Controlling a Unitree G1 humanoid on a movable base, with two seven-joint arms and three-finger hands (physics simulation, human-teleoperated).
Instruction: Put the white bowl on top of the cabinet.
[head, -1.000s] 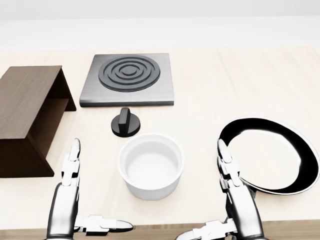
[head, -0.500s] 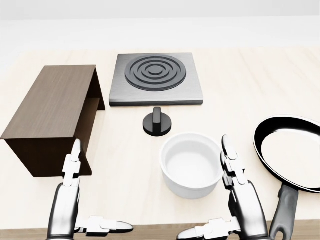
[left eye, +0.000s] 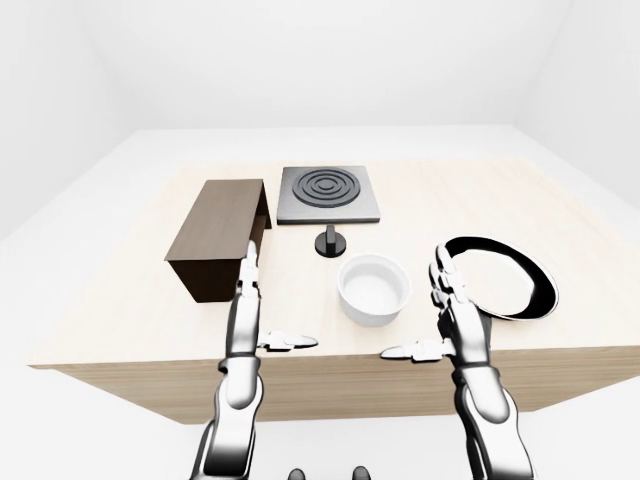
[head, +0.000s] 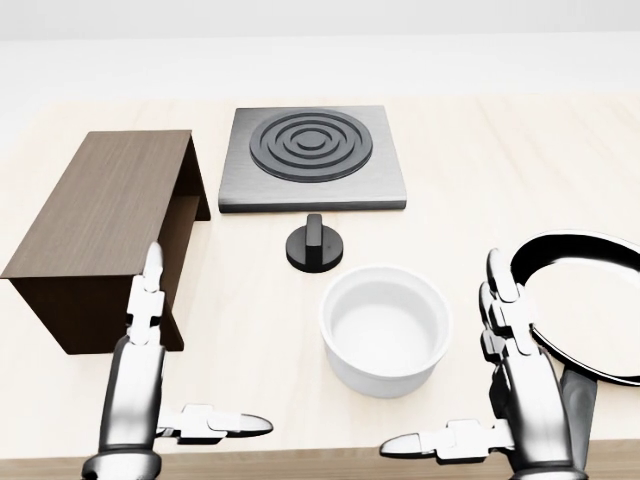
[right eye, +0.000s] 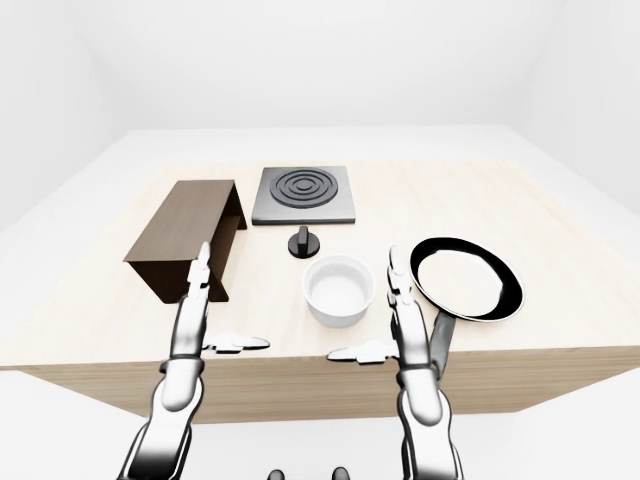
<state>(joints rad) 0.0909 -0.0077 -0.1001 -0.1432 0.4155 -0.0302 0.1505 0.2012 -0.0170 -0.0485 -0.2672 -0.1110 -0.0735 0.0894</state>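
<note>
- Left-eye view: the white bowl (left eye: 374, 288) stands upright on the pale wooden worktop (left eye: 450, 195), toward its bottom edge. Taking the bowl as landmark, the dark wood cabinet (left eye: 220, 236) lies to its left and a little higher, well apart from it, with an open side facing the bowl (its top is bare). The black knob (left eye: 332, 240) sits just above the bowl, and the grey burner plate (left eye: 329, 193) above that. The black frying pan (left eye: 498, 289) lies to the bowl's right.
- Head view: the left robot hand (head: 160, 395) hangs to the bowl's left and lower, fingers straight up and thumb stretched sideways toward the bowl, spread wide and holding nothing. The right robot hand (head: 500, 400) stands just beside the bowl's right wall, likewise spread flat with its thumb pointing toward the bowl, gripping nothing; whether a finger touches the bowl I cannot tell. Part of the pan is hidden behind this hand.
- Right-eye view: the pan's handle (right eye: 442, 330) runs down from the pan, right of the bowl, close beside the right hand. Both forearms rise from below the worktop's bottom edge.
</note>
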